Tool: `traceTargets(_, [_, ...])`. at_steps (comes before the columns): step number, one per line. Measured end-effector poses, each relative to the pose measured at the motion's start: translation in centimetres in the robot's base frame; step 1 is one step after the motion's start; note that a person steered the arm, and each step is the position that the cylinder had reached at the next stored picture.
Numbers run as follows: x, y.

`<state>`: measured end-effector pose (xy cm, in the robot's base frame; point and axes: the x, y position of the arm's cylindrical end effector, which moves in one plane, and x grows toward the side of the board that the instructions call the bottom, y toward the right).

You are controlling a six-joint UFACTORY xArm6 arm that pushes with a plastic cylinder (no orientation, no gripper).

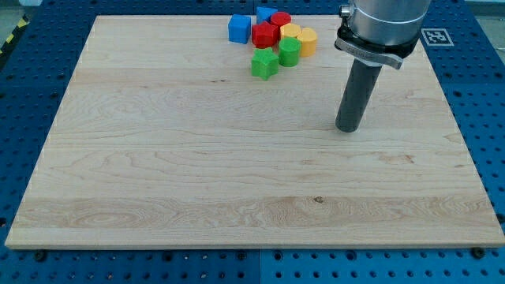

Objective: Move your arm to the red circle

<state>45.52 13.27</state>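
Observation:
The red circle (280,19) is a small red cylinder in a cluster of blocks at the view's top centre. Around it lie a blue cube (239,28), a blue block (265,13), a red star (264,35), a yellow block (290,31), a yellow cylinder (306,40), a green cylinder (289,52) and a green star (264,64). My tip (348,128) rests on the board, below and to the right of the cluster, well apart from every block.
The wooden board (158,158) lies on a blue perforated table. A black-and-white marker tag (435,36) sits just off the board's top right corner.

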Motion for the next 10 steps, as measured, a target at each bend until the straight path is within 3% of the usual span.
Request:
traceTargets(1, [-0.5, 0.0])
traceTargets(5, [-16.5, 0.0])
traceTargets(6, [-16.8, 0.0])
traceTargets(7, [-20.3, -0.5])
traceTargets(10, [-25.5, -4.2])
